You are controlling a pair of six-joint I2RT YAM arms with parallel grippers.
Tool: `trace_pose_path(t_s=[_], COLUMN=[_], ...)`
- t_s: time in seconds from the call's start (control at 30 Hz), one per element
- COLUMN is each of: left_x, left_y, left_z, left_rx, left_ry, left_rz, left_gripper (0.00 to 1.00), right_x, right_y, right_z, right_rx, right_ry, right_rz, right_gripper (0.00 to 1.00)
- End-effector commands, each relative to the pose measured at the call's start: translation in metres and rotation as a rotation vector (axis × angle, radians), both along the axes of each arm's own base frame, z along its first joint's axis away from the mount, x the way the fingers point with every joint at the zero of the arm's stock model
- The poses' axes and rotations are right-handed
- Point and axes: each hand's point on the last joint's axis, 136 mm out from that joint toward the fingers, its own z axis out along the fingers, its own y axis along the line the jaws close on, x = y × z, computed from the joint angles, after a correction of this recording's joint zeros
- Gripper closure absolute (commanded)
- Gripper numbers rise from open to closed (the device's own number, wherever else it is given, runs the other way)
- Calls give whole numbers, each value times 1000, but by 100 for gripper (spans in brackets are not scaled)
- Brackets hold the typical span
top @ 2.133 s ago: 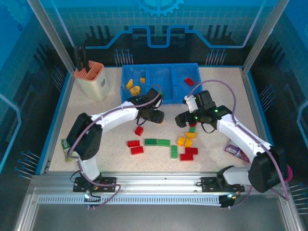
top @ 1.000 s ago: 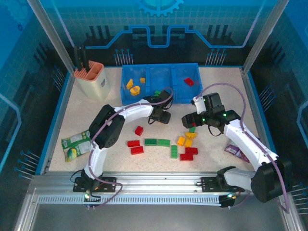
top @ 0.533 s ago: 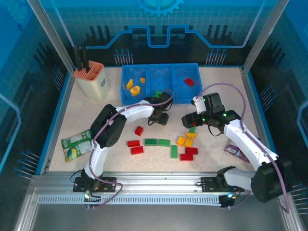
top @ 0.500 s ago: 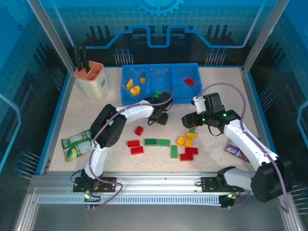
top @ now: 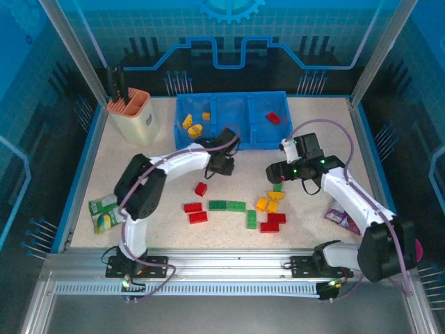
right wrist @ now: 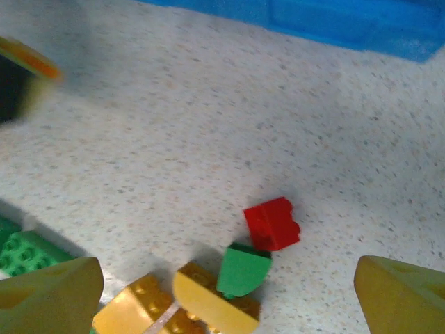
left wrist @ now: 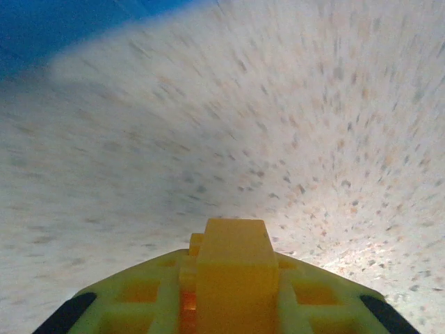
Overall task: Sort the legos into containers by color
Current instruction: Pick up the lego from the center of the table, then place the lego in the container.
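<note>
Twelve or so legos [top: 236, 206] lie loose on the speckled table [top: 316, 108] on the near side of the blue tray [top: 268, 144], well apart from it. Two green bricks [top: 217, 205] sit end to end, long axes running along the tray's front wall, and a third green brick [top: 251, 218] points at the tray. Red bricks [top: 198, 217] lie to either side beside a yellow-orange clump [top: 272, 206] (stud detail too small to read). Closer to the tray, the right gripper [right wrist: 226, 293] hangs above that clump, fingers spread wide and gripping nothing. Its wrist view shows a small red brick [right wrist: 271, 224] touching a rounded green piece [right wrist: 242, 271], with a yellow piece [right wrist: 208, 306] cut off by the frame edge. The left gripper [left wrist: 233, 278] sits just short of the tray's front wall, fingers closed on a yellow brick; its wrist view is smeared by blur. Inside the tray, the left compartment holds three yellow-orange bricks [top: 196, 129], the right a single red brick [top: 273, 117]; the left arm [top: 174, 161] covers part of the middle compartment's front.
</note>
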Motion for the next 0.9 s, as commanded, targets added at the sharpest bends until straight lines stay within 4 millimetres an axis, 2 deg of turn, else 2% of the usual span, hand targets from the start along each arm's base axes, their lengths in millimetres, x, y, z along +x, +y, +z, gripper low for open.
trace_pose_path(t_s=[0.0,0.1,0.27,0.4,0.57,0.73,0.87], left_x=[27,45,83,114,147,173,185], left_y=[32,53,89,104,122,131,128], left_z=[66,93,113,109,97,87,75], left_rx=[-65,-64,-40,-11,53,77,81], left_ry=[-139,-201,-301,-328,-365,-372,-361], left_rz=[72,99,179,210,252,276,271], left_gripper=[82,82,82,82,82,82,81], right_x=[14,23,34,40,38,32,28], right_y=[-14,-20,-23,-15,-12,-16,-19], right_z=[-4,-11,-27,-37,-59,-80,-87], right_rx=[-12,-10,15,74,89,53,42], right_ry=[20,52,128,178,274,335,353], right_rz=[-84,-133,-197,-215,-244,-286,-310], right_gripper=[8,13,17,18,22,24,24])
